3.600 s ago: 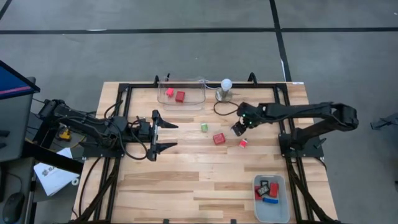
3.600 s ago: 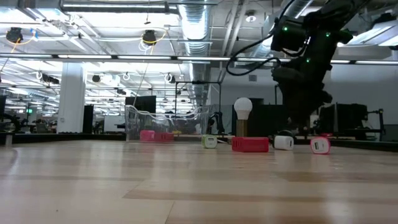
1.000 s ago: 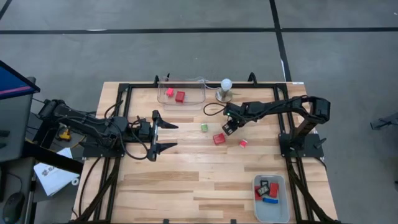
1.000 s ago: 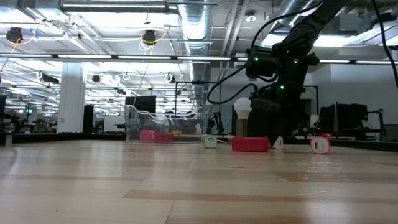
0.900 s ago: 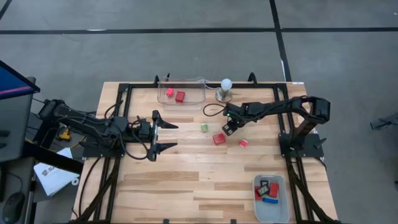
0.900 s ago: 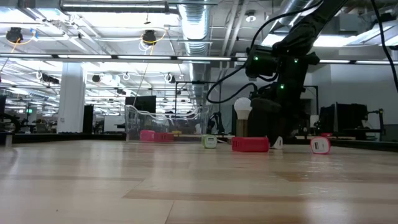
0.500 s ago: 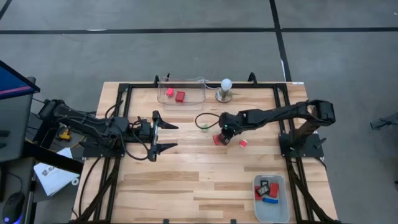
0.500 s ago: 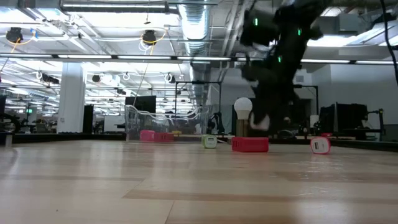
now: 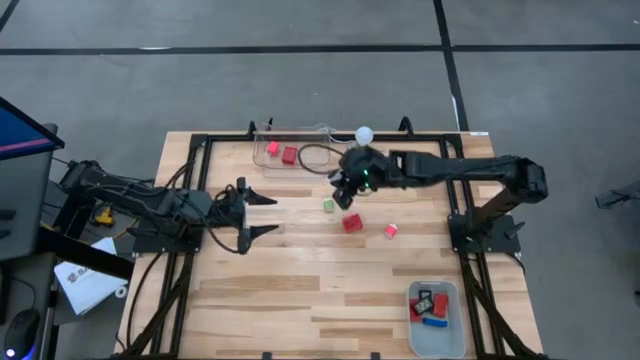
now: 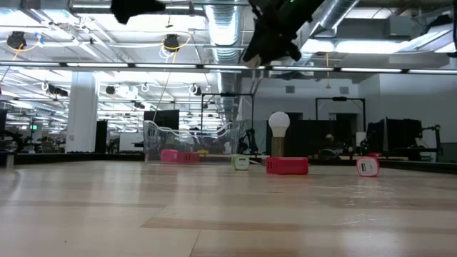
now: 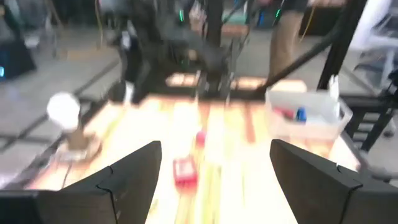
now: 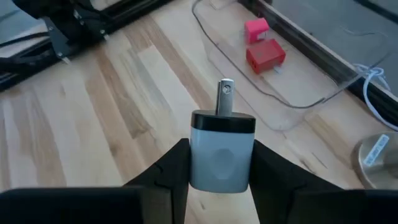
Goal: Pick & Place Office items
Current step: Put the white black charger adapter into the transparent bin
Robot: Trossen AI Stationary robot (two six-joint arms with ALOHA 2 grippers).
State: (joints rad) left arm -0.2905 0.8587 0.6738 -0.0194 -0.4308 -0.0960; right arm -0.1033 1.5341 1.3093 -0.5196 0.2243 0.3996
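My right gripper (image 9: pixel 345 190) hangs high over the table's middle, just near of the clear tray (image 9: pixel 318 165), and is shut on a white charger block (image 12: pixel 222 155) that has a black band and a metal prong. On the table lie a green piece (image 9: pixel 328 205), a red block (image 9: pixel 351 222) and a small pink piece (image 9: pixel 391 230). Two red blocks (image 9: pixel 289 155) rest on the tray's floor. My left gripper (image 9: pixel 268 213) is open, left of the middle, and touches nothing. My right gripper pinches the charger block by its two side faces (image 12: pixel 198 163) between the two fingers (image 12: pixel 171 171). The fingers slant down from the table's right side. The block is lifted clear, and its prong (image 12: pixel 226 96) points away from the gripper toward the tray.
A white ball on a round metal base (image 9: pixel 363 134) stands at the far edge, beside the right arm. A grey bin (image 9: pixel 447 335) with several pieces sits at the near right corner. A black frame (image 9: pixel 205 140) borders the table. Bare wood lies in the near half.
My right gripper, which was down at the table beside the red block, has risen high with the white charger block and moved toward the table's left and far edge, toward the clear tray. The charger is lifted clear of the wood. My left gripper has sunk a little.
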